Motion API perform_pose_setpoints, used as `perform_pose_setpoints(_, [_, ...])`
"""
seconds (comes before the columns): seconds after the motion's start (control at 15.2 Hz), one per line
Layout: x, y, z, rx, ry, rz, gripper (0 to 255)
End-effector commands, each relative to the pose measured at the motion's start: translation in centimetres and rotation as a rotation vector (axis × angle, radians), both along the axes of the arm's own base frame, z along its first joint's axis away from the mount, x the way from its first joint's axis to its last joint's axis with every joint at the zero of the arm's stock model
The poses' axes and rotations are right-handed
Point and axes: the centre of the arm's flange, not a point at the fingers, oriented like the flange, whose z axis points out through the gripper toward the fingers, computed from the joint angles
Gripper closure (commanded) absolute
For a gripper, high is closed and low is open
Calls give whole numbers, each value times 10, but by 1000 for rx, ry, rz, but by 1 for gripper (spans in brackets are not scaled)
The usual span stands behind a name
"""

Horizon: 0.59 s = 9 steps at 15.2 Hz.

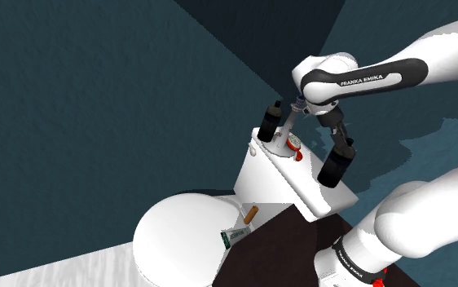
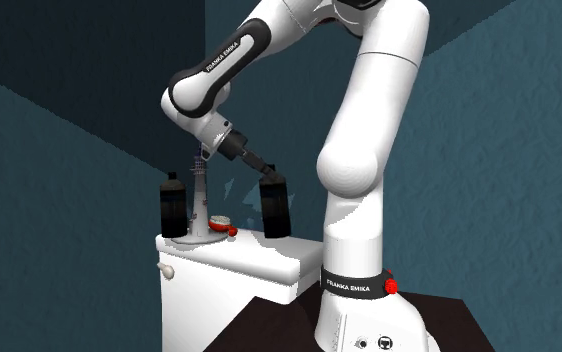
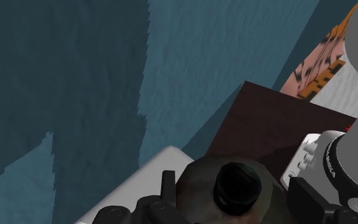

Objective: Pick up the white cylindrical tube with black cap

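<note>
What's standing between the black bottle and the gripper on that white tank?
In the second exterior view, a thin grey post and a small red-and-white item.

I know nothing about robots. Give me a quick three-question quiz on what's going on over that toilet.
1. True or false: the capped black bottle lies on its side.
2. What does that bottle stand on? A: the white toilet tank; B: a wooden table; C: the floor.
3. Fill in: in the wrist view, the round cap just ahead of the black tool is coloured ____.
Key: 1 false, it stands upright; 2 A; 3 black.
</note>
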Motion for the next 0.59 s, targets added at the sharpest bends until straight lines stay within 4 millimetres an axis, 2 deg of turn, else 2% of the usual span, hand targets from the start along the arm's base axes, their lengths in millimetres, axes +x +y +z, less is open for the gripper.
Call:
perform_pose_setpoints(0.0, [-1, -1, 11, 0, 0, 0, 255])
perform_pose_setpoints(0.4, [-1, -1, 43, 0, 0, 0, 255])
perform_pose_setpoints(0.53, [-1, -1, 44, 0, 0, 0, 255])
